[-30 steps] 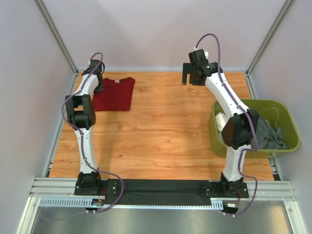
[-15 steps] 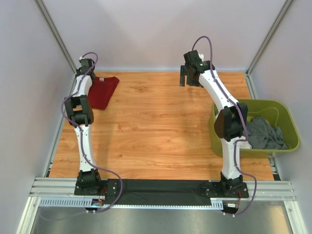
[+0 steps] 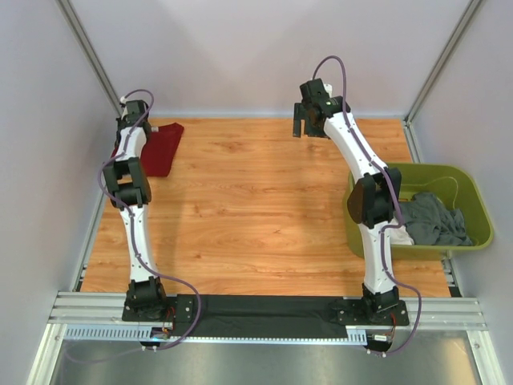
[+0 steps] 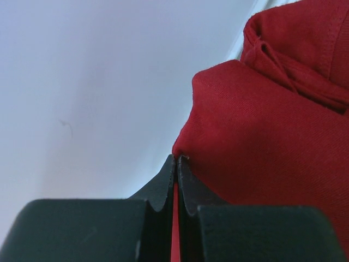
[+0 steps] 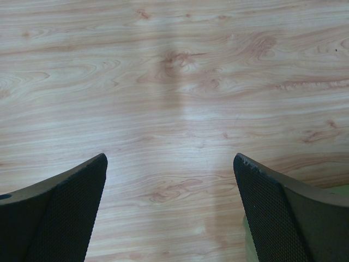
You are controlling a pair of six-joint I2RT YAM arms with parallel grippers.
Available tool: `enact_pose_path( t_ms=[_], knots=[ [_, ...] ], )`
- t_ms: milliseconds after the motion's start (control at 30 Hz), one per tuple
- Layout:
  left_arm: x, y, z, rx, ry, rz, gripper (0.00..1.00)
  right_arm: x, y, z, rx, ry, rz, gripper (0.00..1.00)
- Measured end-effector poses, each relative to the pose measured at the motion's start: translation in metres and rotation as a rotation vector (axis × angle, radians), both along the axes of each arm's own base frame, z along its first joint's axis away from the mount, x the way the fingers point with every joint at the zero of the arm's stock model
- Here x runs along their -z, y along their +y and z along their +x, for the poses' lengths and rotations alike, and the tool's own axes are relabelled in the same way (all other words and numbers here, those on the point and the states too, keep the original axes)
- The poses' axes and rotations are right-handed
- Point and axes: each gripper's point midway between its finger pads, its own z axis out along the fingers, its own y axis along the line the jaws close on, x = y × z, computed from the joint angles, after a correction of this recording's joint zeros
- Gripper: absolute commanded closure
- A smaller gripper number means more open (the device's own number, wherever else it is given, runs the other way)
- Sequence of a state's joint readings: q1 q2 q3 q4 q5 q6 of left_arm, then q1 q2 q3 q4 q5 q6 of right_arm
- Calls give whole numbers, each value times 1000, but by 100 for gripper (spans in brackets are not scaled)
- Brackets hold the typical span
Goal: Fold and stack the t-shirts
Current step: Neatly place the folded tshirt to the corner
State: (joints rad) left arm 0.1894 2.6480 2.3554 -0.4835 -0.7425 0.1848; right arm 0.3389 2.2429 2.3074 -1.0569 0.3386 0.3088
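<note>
The left tool [image 4: 176,158] is pinched tight on an edge of the red t-shirt [image 3: 160,148]. A thin strip of red cloth shows between its two black tips. The shirt sits at the far left corner of the tabletop [image 3: 256,216], folded flat close to the wall [image 4: 82,82]. The right tool [image 5: 170,158] is wide apart and holds nothing. It hangs over bare wood at the far side.

The step looks like getting the red shirt to lie neat. To do it well, the pinch should stay firm and the pull should be slow, so the cloth slides and does not crumple. It may help if the right tool comes over and takes another edge. Then the shirt can be slid into place before it is let go.

The red cloth is soft and floppy, with a fine knit and a thick sewn hem. The tabletop is smooth wood with wavy lines. The green tub [image 3: 474,200] looks like hard plastic with round corners. A grey t-shirt [image 3: 437,220] lies crumpled inside it, with a bit of white cloth [image 3: 398,235] beside it.
</note>
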Motion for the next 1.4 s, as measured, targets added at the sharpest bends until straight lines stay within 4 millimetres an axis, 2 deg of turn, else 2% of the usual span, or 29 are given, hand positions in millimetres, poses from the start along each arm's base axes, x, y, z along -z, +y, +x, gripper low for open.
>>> enact_pose_path(
  t_ms=[33, 100, 133, 167, 200, 367, 500, 667, 800, 867, 967, 1000, 1067, 1167, 1233, 1300, 1400],
  knots=[
    [0, 2, 0, -5, -5, -2, 75, 0, 0, 0, -1, 0, -1, 0],
    [1, 3, -1, -10, -15, -15, 49, 0, 1, 0, -9, 0, 3, 0],
    [1, 2, -1, -10, -20, -24, 28, 0, 2, 0, -13, 0, 5, 0],
    [1, 0, 0, -4, -23, -38, 18, 0, 4, 1, -22, 0, 13, 0],
    [0, -2, 1, 0, -36, -59, 13, -1, 6, 2, -29, -4, 22, 0],
    [-25, -21, -7, 16, -105, -167, 10, -8, 14, 4, -60, -35, 67, 0],
    [-68, -44, -28, 35, -192, -254, 9, -22, 15, -3, -73, -67, 93, 0],
    [-142, -80, -55, 92, -342, -335, 7, -64, 12, -25, -95, -152, 136, 0],
    [-182, -127, -85, 203, -421, -456, 6, -106, 4, -54, -110, -238, 172, 0],
    [-197, -154, -105, 279, -460, -525, 6, -120, -2, -72, -114, -280, 185, 0],
    [-207, -195, -149, 393, -485, -625, 7, -133, -14, -111, -121, -319, 199, 0],
    [-209, -206, -162, 427, -496, -653, 6, -137, -20, -129, -126, -345, 210, 0],
    [-214, -224, -190, 482, -519, -706, 6, -140, -25, -143, -129, -371, 217, 0],
    [-223, -238, -232, 526, -567, -750, 5, -138, -37, -180, -134, -407, 229, 0],
    [-239, -244, -261, 556, -639, -758, 5, -139, -44, -200, -135, -443, 239, 0],
    [-251, -248, -285, 583, -702, -758, 5, -135, -50, -216, -135, -469, 247, 0],
    [-259, -254, -313, 607, -761, -778, 5, -123, -54, -231, -135, -486, 258, 0]
  ],
)
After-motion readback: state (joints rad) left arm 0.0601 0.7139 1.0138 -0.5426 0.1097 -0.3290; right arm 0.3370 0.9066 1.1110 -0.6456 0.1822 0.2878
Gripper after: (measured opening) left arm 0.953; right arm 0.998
